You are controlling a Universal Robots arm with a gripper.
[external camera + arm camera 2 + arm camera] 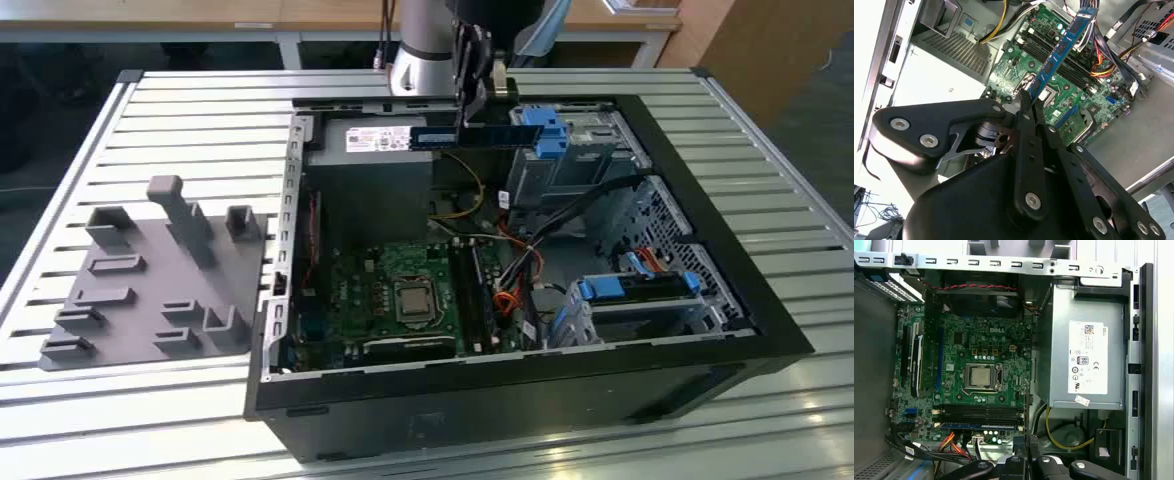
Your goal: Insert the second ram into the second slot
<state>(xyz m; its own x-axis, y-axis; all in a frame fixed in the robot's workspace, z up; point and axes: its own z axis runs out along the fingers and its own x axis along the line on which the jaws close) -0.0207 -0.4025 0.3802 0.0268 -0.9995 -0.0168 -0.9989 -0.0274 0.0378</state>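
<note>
A: Dark blue and thin. Is that the second ram (461, 137)?

B: Yes. The gripper (470, 124) has it. Its two fingers are pinched shut on the stick, about halfway along its top edge.

A: Where is it?

B: Up in the air, over the far end of the open computer case (534, 375), near the grey power box (360, 195). It touches nothing but the fingers. The slots (475, 290) are well below it, on the green board (387, 295).

A: How do you put it in well?

B: I think the stick must lie the same way as the slot. Right now it looks turned across the slots, so it needs a turn first. It should stay level, so both ends go in together. It should go straight down, not at a slant. There are orange wires (511, 295) just beside the slots, and I think the stick could catch on them.

A: Which slot is the second one?

B: I cannot tell from here. You would need to check that first.

A: What does the stick look like up close?

B: In the second wrist view the second ram (1064, 47) is long and flat, like a ruler. It has a row of small black chips on its side. It sticks straight out from the gripper (1028, 102) and does not look bent.
</note>
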